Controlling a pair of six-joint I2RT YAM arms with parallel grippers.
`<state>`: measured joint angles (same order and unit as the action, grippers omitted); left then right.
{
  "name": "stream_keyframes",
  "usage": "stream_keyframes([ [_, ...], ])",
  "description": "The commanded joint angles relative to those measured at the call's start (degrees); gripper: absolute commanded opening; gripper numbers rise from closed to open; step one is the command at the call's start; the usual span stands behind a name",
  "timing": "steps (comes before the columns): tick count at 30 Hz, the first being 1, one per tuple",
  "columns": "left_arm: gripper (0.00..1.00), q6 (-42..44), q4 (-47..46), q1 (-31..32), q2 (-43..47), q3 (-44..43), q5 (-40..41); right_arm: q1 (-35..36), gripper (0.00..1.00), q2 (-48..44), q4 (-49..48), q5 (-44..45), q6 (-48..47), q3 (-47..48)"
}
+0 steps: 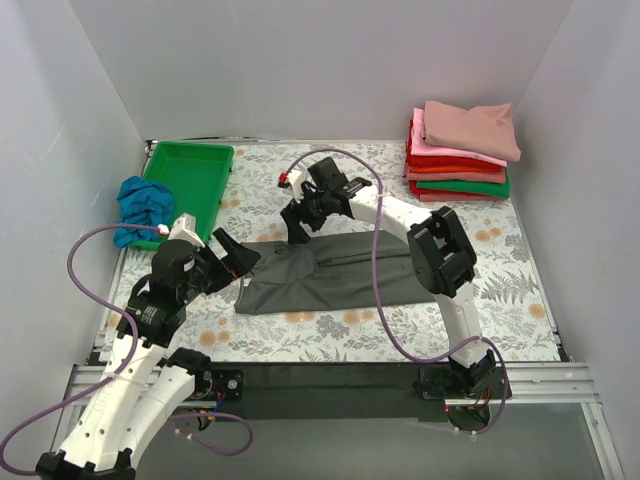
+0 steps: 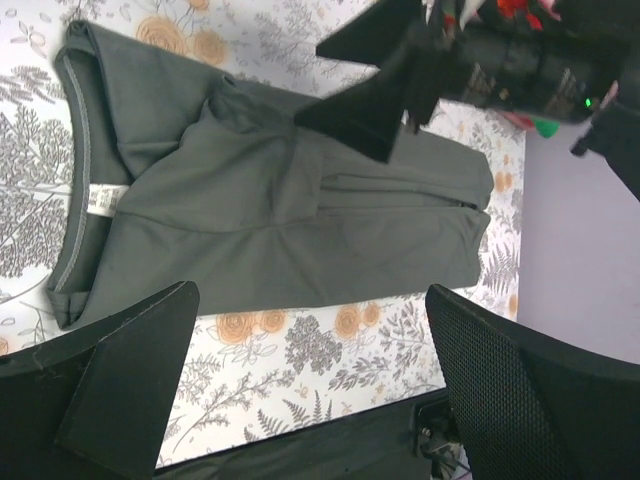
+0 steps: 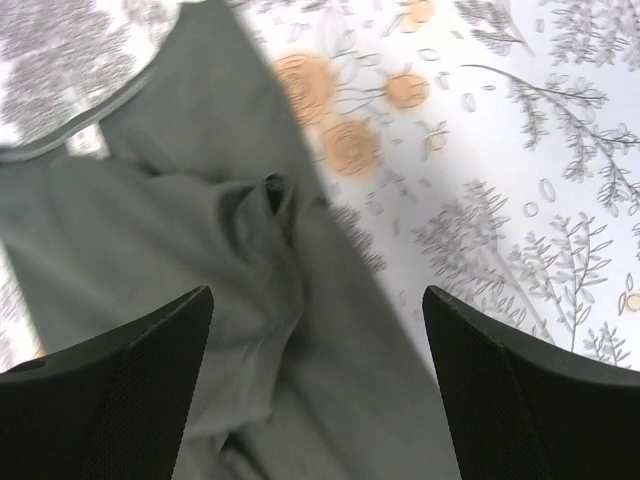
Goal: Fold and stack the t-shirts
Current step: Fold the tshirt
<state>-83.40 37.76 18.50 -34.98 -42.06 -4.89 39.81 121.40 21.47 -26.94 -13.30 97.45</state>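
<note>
A dark charcoal grey t-shirt (image 1: pixel 330 275) lies partly folded lengthwise on the floral table, collar to the left. It shows in the left wrist view (image 2: pixel 260 210) and the right wrist view (image 3: pixel 200 270). My left gripper (image 1: pixel 232 256) is open and empty, hovering by the shirt's collar end. My right gripper (image 1: pixel 300 222) is open and empty, just above the shirt's far edge. A stack of folded shirts (image 1: pixel 460 150), dusty rose on top over pink, red and green, sits at the back right. A crumpled bright blue shirt (image 1: pixel 143 205) lies at the left.
A rigid green plastic tray (image 1: pixel 190 180) stands at the back left, beside the blue shirt. White walls enclose the table on three sides. A black rail (image 1: pixel 330 385) runs along the near edge.
</note>
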Motion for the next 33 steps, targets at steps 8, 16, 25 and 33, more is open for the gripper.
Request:
stream_keyframes([
  [8,0.96,0.2,2.2,-0.1,-0.5,1.1,-3.1,-0.1,0.82,9.1,3.9,1.2,4.5,5.7],
  [16,0.96,0.1,1.3,-0.1,-0.4,1.9,-4.2,0.8,0.45,9.9,7.8,-4.4,3.1,2.8],
  [25,0.96,-0.6,1.4,-0.1,0.2,2.5,-4.7,-1.0,0.01,13.4,11.0,-5.0,5.7,10.3],
  [33,0.95,-1.9,-0.8,-0.1,-1.6,3.7,-6.1,-10.8,0.01,15.7,7.3,13.7,15.1,20.1],
])
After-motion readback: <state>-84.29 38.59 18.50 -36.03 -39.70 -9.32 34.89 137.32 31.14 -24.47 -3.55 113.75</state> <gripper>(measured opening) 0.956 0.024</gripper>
